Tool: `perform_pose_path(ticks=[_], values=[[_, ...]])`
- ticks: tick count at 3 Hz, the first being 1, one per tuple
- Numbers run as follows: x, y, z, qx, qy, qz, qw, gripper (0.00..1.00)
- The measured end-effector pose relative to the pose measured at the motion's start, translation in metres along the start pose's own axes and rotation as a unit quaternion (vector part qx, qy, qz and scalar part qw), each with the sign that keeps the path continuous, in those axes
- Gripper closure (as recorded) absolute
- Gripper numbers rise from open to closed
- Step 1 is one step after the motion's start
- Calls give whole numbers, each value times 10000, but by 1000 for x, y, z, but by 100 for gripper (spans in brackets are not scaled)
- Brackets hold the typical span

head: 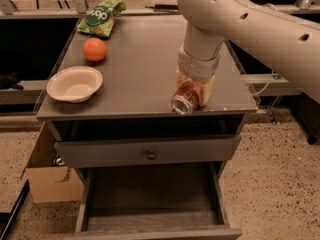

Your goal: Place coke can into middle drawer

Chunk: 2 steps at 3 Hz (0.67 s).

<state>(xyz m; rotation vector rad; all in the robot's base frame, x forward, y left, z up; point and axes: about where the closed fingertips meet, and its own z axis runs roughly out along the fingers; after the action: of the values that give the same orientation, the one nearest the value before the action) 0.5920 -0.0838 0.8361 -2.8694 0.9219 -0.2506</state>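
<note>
The gripper (192, 95) was down at the front-right part of the cabinet (140, 64) top, w/ the pale arm (260, 26) reaching in from above the cabinet's right side. Jaws were clenched on the coke can (183, 100): one yellowish finger pad (207, 88) pressed the can's right side & the other showed at its left. The can was tilted, silver end pointing down & fwd, right at the cabinet's front edge. Couldn't tell whether that lower end touched the top or sat just above it.

The middle drawer (150, 196) stood pulled out from the cabinet's front, low down, its grey floor & low side walls in view. The can was well above it, approx. over the drawer's right half, not inside.

Btw the cabinet top & the open drawer sat a flat grey drawer front (110, 153), pushed in, w/ a small round knob (151, 155) at its centre.

Other items on the cabinet top: an orange (94, 49) toward the back-left, a white bowl (75, 84) at the front-left just nearer the edge than the orange, and a green chip bag (100, 18) at the back-left corner. All three lay well apart from the can.

A cardboard box (50, 181) sat on the speckled floor at the cabinet's lower left, just beside the open drawer.
</note>
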Motion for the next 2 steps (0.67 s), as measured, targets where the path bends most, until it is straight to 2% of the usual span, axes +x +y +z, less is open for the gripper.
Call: perform_pose_path(ticks=[2], values=[[0,6,0,-42,9,10,10000,100]])
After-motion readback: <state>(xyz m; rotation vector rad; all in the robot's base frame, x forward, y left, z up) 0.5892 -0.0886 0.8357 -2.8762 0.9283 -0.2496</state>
